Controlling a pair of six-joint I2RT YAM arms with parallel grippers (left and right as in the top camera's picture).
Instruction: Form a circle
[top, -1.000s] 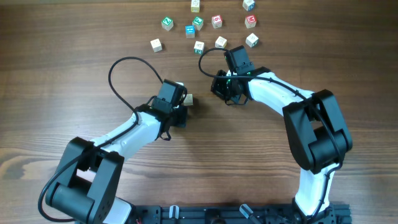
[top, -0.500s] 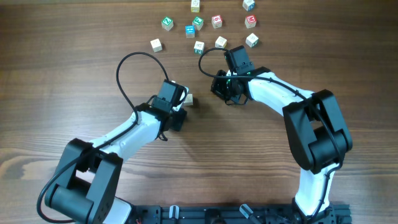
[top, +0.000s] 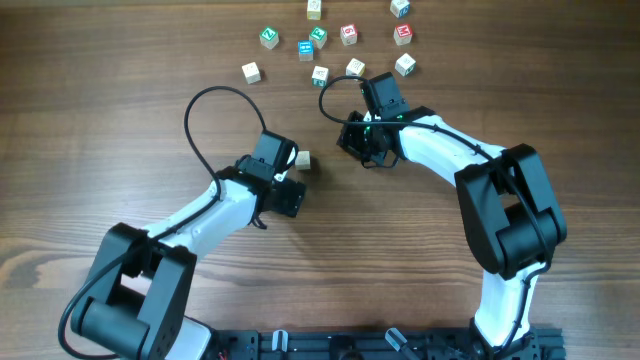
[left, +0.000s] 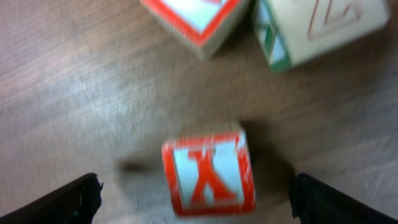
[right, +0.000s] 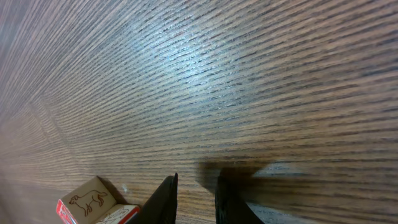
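My left end effector (left: 196, 190) stands wide apart, with the Y cube (left: 208, 174) lying loose between its two fingers. The circle (left: 292, 37) is three cubes close together on the worktop (top: 100, 120): two red-printed, one pale. My right end effector (right: 196, 196) is a slit apart, clamping nothing. Eleven loose cubes (top: 348, 35) lie beyond

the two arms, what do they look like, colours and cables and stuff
Both match: the left arm and right arm have smooth white shells between chunky black joints. A thin black cable loops off the left wrist, a second cable off the right, where a small green light glows. The fingers are plain black.
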